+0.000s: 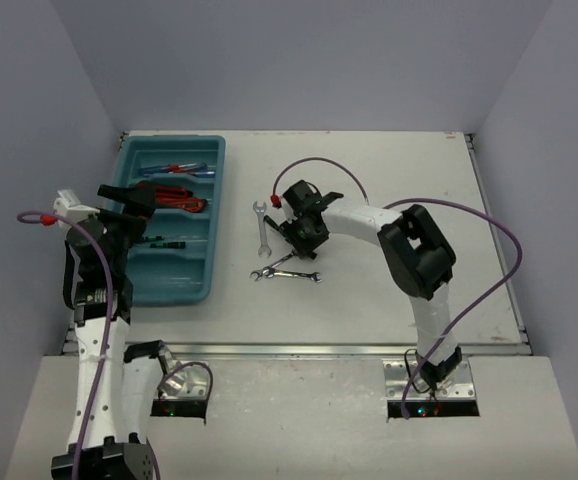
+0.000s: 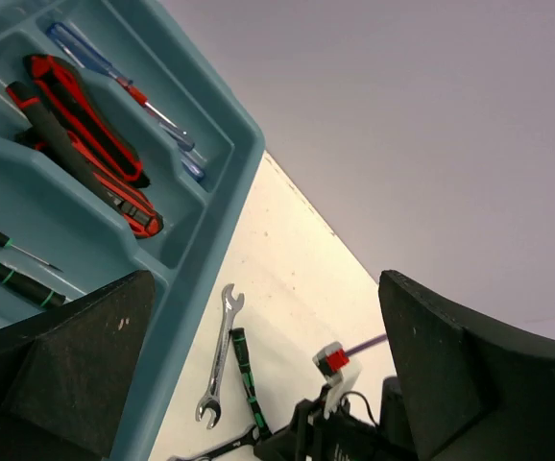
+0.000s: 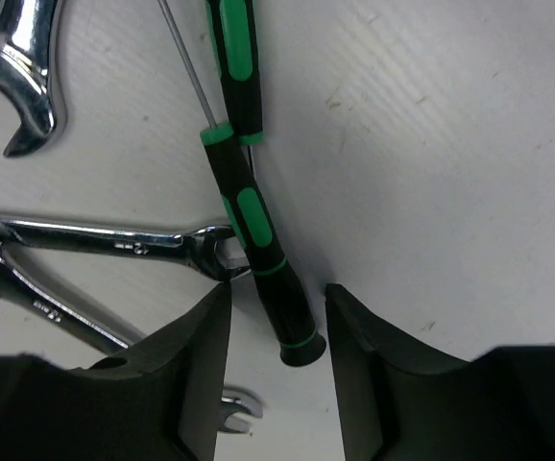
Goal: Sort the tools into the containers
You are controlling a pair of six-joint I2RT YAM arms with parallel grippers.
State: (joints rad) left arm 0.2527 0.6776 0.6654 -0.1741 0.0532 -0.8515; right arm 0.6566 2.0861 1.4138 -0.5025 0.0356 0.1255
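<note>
Screwdriver straddled on the table, tray-side hand wide and empty

Top view: the teal tray (image 1: pixel 169 285) lies at the left of the table (image 1: pixel 389 160), and the left gripper (image 1: pixel 134 215) hangs over it. The right gripper (image 1: pixel 304 240) is low among loose tools mid-table, beside a silver wrench (image 1: pixel 262 228).

Left wrist: its jaws are spread wide and hold nothing. In the tray below, blue-handled screwdrivers (image 2: pixel 114 77), red-and-black utility knives and black-green screwdrivers (image 2: pixel 13 274) lie in separate compartments.

Right wrist: the fingers (image 3: pixel 186 375) stand narrow on either side of the loose screwdriver (image 3: pixel 263 250), at its handle end. A gap shows on one side, and crossed wrenches (image 3: pixel 114 240) lie just beside it.
</note>
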